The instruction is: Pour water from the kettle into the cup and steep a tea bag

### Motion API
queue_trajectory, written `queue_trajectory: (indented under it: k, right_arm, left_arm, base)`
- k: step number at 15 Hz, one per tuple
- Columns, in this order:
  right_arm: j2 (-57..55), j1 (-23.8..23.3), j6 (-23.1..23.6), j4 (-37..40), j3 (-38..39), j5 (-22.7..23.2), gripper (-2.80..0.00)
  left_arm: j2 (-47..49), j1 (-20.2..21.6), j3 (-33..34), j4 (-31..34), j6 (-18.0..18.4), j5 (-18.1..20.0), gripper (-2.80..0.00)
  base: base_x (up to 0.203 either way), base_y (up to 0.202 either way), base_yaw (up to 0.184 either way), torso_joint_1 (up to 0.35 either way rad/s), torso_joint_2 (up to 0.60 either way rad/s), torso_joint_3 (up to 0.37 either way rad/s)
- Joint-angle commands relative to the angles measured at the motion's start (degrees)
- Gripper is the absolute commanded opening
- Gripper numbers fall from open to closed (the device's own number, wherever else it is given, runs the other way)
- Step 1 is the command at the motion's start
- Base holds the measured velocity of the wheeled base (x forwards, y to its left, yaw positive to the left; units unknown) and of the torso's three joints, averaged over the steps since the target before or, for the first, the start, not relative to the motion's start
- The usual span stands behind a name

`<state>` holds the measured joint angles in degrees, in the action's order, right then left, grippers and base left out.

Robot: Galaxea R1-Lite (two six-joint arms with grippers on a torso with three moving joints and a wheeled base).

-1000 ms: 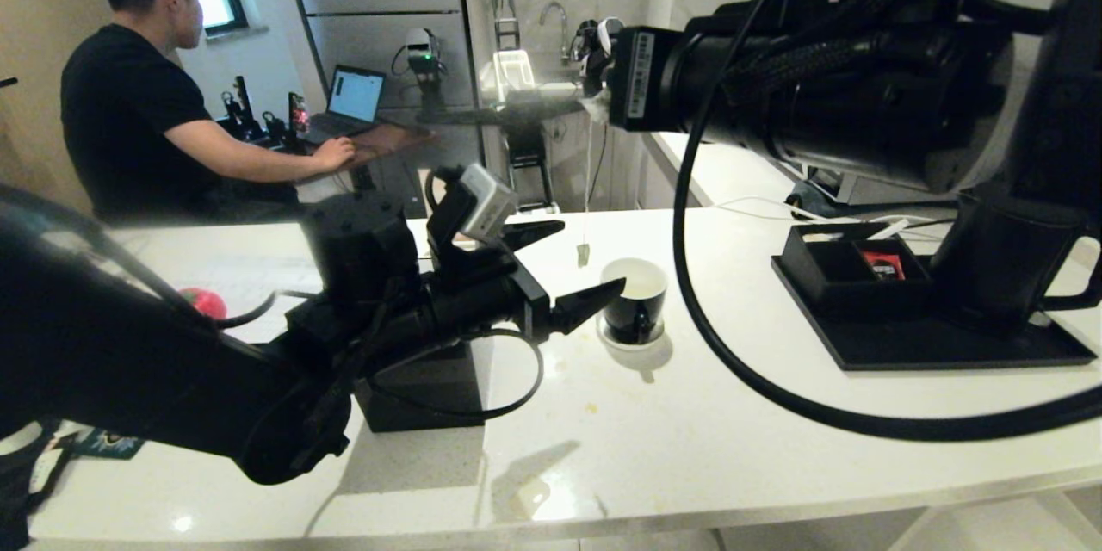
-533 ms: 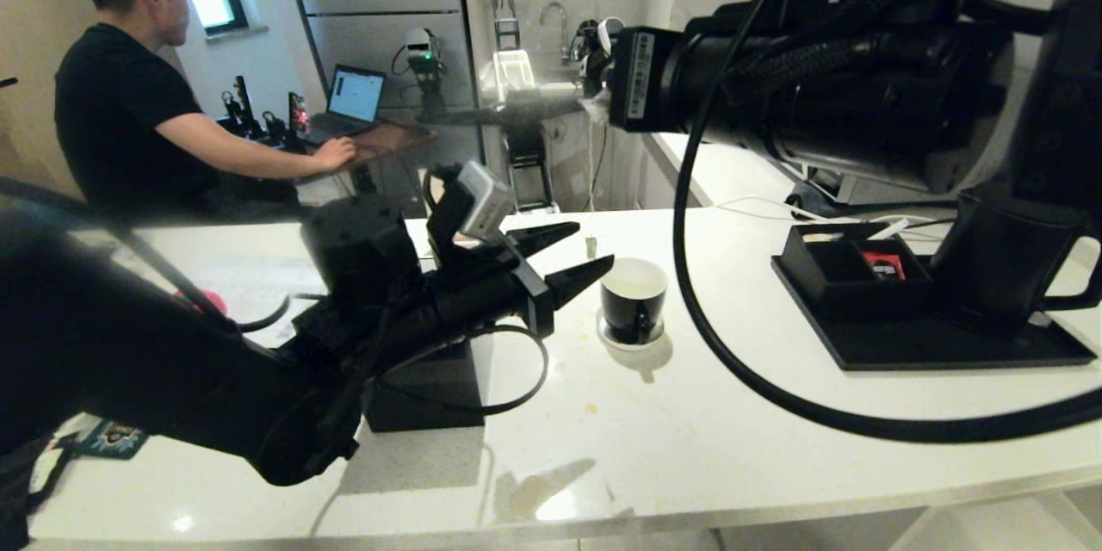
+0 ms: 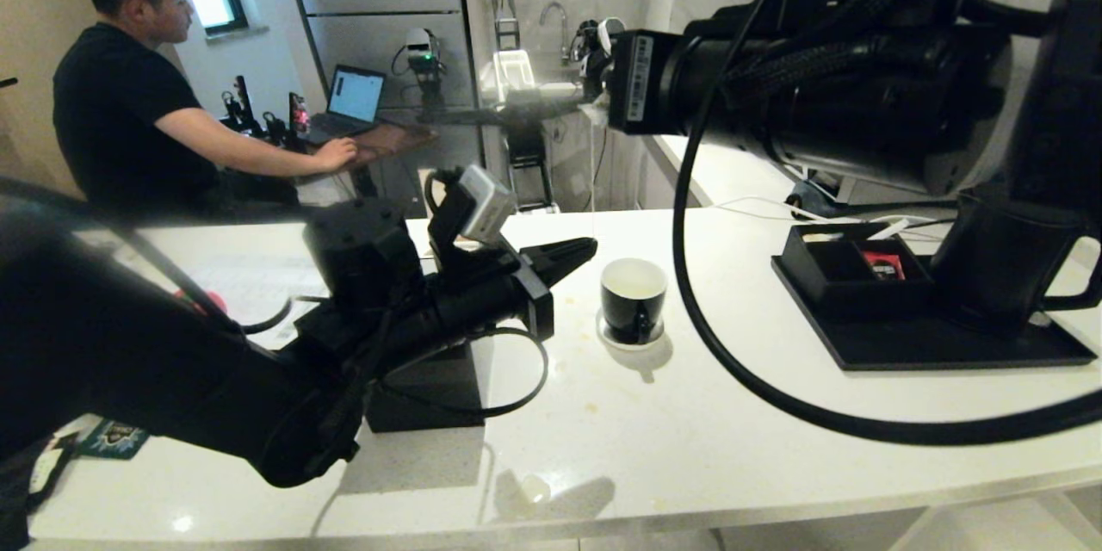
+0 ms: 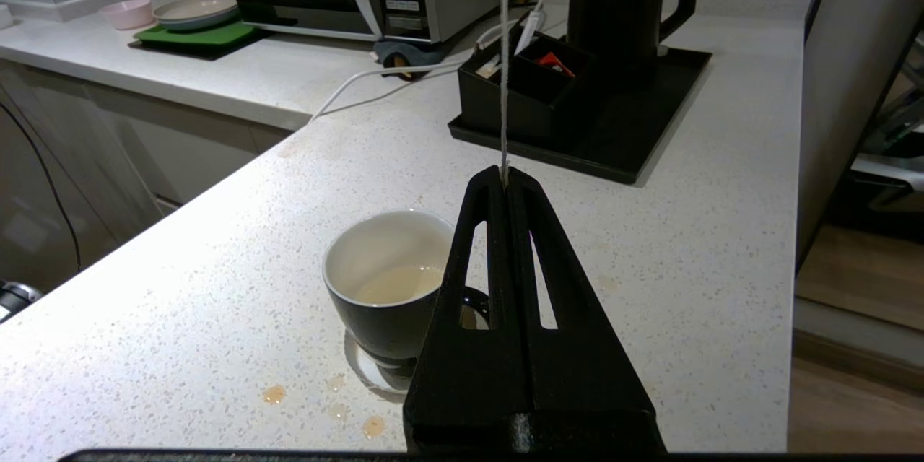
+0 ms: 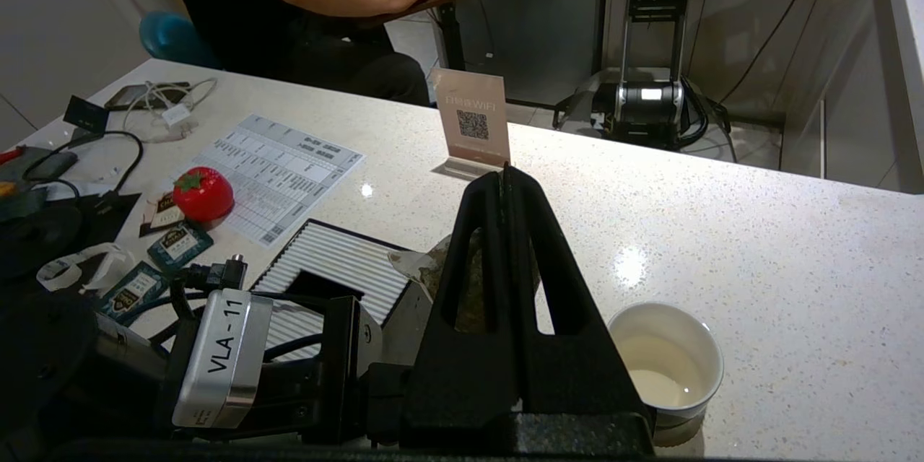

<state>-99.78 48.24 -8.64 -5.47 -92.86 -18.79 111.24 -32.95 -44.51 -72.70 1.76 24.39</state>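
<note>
Head view: left tool [image 3: 590, 248] pinched flat, tip just beside the cup [image 3: 634, 300] on the white surface [image 3: 706, 439]; kettle [image 3: 1003, 263] well apart on a black tray [image 3: 930, 344] (right side).

Left wrist view: left tool [image 4: 503, 177] clamped on a thin string [image 4: 504, 58] running straight up; cup [image 4: 386, 281] holds pale liquid.

Right wrist view: right tool [image 5: 505, 175] closed on the tea bag [image 5: 473, 281], which shows around its fingers, above the left arm.

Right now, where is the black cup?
Head view: the glossy black, white-lined cup stands on its saucer mid-counter, just right of the left gripper, left of the black tray.
</note>
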Motion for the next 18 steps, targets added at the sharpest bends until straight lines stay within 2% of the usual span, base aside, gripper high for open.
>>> queue_trajectory:
  k: [1, 11, 14, 18]
  right_arm:
    - [0.02, -0.07, -0.06, -0.06, -0.05, -0.11, -2.80]
    - [0.11, -4.02, -0.15, -0.06, 0.48, -0.20, -2.80]
    - [0.62, -3.94, -0.07, -0.43, 3.75, -0.20, -2.80]
    - [1.41, -3.82, 0.03, -3.27, 8.98, -0.13, -2.80]
  left_arm:
    - [-0.22, -0.01, 0.04, -0.42, 0.00, 0.13, -2.80]
    - [-4.38, -0.01, 3.46, -0.51, -0.21, 0.17, -2.80]
    - [-5.33, -0.01, 3.20, -0.51, -1.67, 0.13, -2.80]
    - [-5.51, 0.07, 3.02, -0.51, -1.84, -2.24, -2.80]
  base:
    - [0.000, 0.000, 0.000, 0.000, 0.00, 0.000]
    - [0.000, 0.000, 0.000, 0.000, 0.00, 0.000]
    - [0.000, 0.000, 0.000, 0.000, 0.00, 0.000]
    - [0.000, 0.000, 0.000, 0.000, 0.00, 0.000]
